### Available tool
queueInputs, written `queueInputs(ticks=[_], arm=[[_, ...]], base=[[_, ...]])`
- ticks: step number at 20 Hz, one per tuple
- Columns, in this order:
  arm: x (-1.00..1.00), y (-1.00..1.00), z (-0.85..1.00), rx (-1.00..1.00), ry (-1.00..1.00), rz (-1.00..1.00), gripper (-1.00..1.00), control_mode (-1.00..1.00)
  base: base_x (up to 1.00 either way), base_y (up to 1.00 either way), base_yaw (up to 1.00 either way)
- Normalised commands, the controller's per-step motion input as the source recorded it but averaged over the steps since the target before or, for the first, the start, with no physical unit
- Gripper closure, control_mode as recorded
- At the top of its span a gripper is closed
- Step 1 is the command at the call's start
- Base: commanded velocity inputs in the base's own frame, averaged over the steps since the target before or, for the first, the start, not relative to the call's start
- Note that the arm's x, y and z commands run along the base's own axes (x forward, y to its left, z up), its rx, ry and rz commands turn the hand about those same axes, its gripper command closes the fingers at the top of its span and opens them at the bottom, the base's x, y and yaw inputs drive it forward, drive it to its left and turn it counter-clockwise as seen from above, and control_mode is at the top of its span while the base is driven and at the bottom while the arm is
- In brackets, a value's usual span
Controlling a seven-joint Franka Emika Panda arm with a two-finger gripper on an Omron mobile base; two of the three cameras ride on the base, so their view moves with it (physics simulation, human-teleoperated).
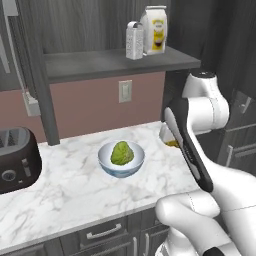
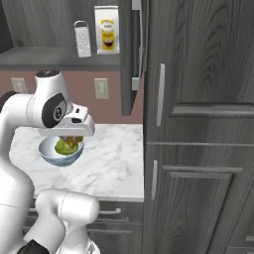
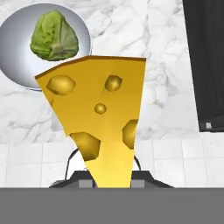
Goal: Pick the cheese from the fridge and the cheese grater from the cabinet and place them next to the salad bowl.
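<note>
- gripper (image 3: 113, 181) clamped on the cheese (image 3: 99, 122), jaws narrow around the wedge's thin end; the wide end fans out toward the counter below
- hand view looks down on the white marble counter (image 3: 157, 65); salad bowl (image 3: 17, 65) with its lettuce mound (image 3: 54, 41) sits just beside the cheese's upper-left corner in that view
- left base view: salad bowl (image 1: 121, 159) mid-counter, arm over the counter's right end, a sliver of cheese (image 1: 167, 136) peeking out behind the forearm
- cheese grater (image 1: 134, 41) upright on the cabinet (image 1: 120, 62) shelf board, just left of a white-and-yellow bag (image 1: 155, 29), well above the bowl
- right base view: grater (image 2: 82, 38) and bag (image 2: 107, 30) side by side on the shelf, bowl (image 2: 60, 153) partly behind the hand
- dark toaster (image 1: 17, 160) at the counter's left end
</note>
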Motion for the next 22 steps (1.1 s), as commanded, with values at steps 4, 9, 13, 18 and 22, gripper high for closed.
queueInputs(ticks=[4, 9, 13, 18, 22], arm=[[0.52, -0.11, -0.75, 0.07, -0.06, -0.03, 1.00, -1.00], [0.58, -0.05, -0.65, 0.05, -0.08, -0.03, 1.00, -1.00], [0.44, -0.13, -0.27, 0.02, -0.02, 0.00, 1.00, -1.00], [0.35, -0.26, -0.04, 0.00, 0.00, 0.09, 1.00, -1.00], [0.32, -0.18, -0.09, 0.00, 0.00, 0.06, 1.00, -1.00]], base=[[0.00, 0.00, 0.00], [0.00, 0.00, 0.00], [0.00, 0.00, 0.00], [0.00, 0.00, 0.00], [0.00, 0.00, 0.00]])
